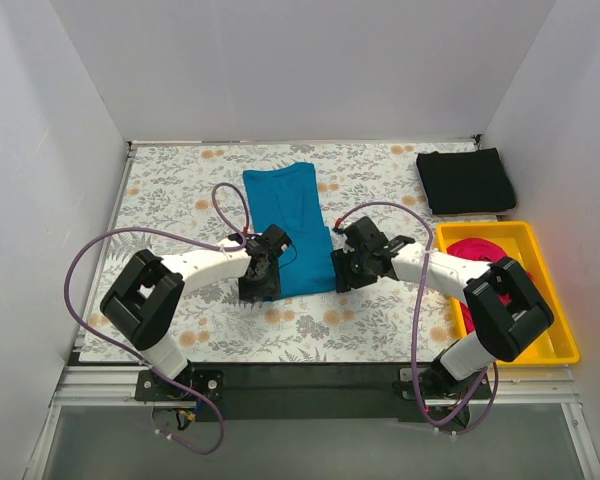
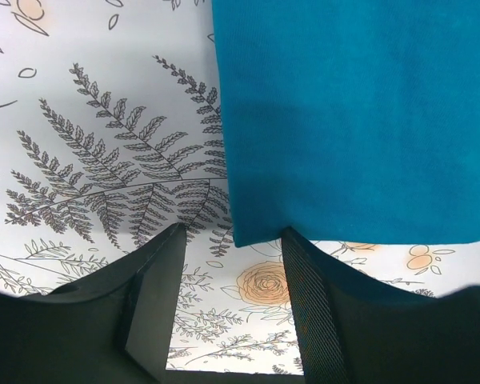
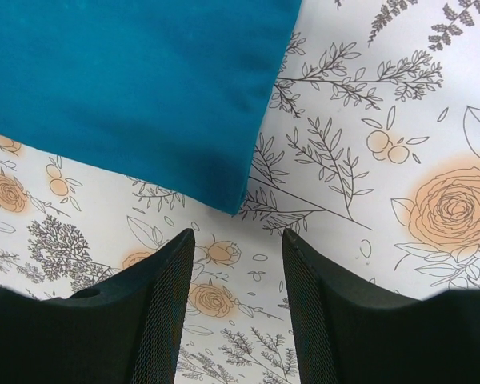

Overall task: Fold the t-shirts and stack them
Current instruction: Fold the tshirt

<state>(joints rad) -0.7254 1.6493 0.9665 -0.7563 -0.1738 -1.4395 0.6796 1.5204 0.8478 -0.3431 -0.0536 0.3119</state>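
The teal-blue t-shirt [image 1: 290, 222] lies folded into a long strip in the middle of the table. My left gripper [image 1: 262, 283] is open at its near left corner; in the left wrist view the corner [image 2: 248, 232] sits between the fingertips. My right gripper [image 1: 342, 272] is open at its near right corner, which lies just ahead of the fingers in the right wrist view [image 3: 234, 204]. The black t-shirt [image 1: 466, 181] lies folded at the far right. The magenta-pink t-shirt [image 1: 477, 252] is bunched in the yellow tray [image 1: 552, 335].
The table has a floral-print cover [image 1: 170, 190]. White walls stand on the left, back and right. The yellow tray fills the right near side, beside the right arm. Purple cables loop over both arms.
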